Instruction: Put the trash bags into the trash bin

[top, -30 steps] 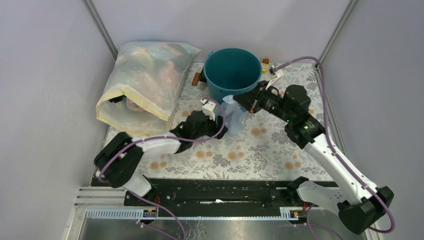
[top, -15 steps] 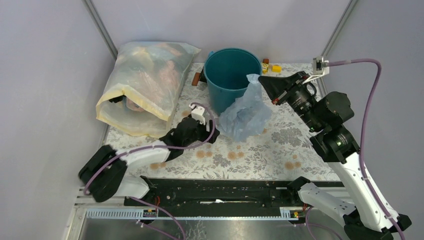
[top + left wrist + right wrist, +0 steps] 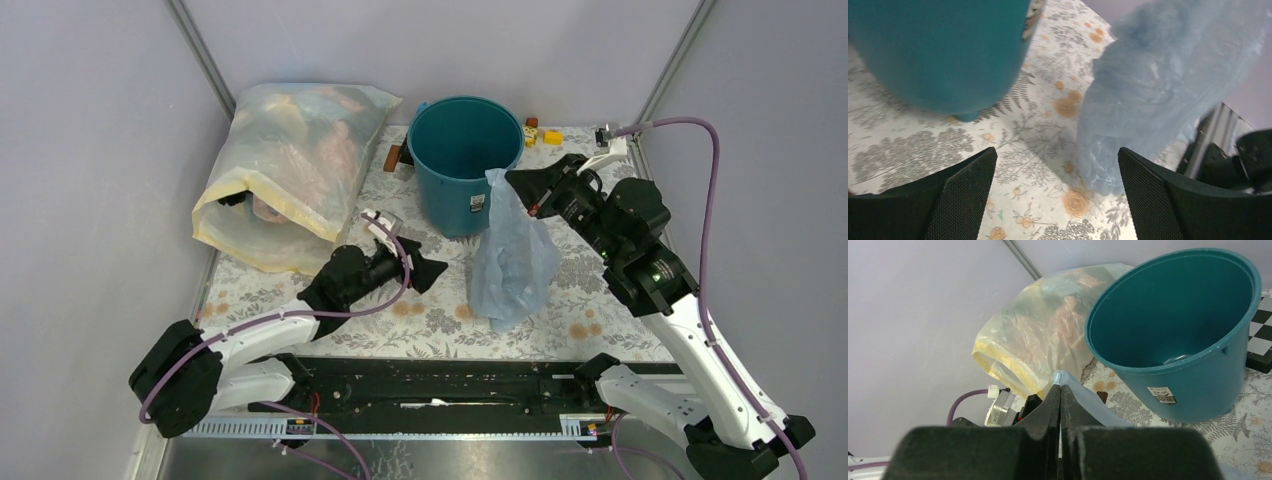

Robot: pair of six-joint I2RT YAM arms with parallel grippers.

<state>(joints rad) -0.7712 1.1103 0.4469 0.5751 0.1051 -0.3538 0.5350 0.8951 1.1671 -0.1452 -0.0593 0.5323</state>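
The pale blue trash bag point(image 3: 514, 255) hangs from my right gripper point(image 3: 512, 180), which is shut on its top edge. The bag dangles just right of the teal trash bin point(image 3: 465, 150), its bottom near the floral cloth. In the right wrist view the shut gripper point(image 3: 1060, 388) pinches the bag's tip point(image 3: 1083, 396), with the open bin point(image 3: 1178, 335) to the right. My left gripper point(image 3: 425, 268) is open and empty, low over the cloth left of the bag. Its wrist view shows the bag point(image 3: 1163, 85) and the bin's base point(image 3: 938, 50).
A large yellowish clear sack point(image 3: 290, 170) with colourful contents lies at the back left. Small yellow and brown blocks point(image 3: 540, 132) sit behind the bin. The enclosure walls stand close on both sides.
My right gripper has lifted the bag off the cloth so it hangs stretched beside the bin. My left arm has let go and pulled back toward the near left.
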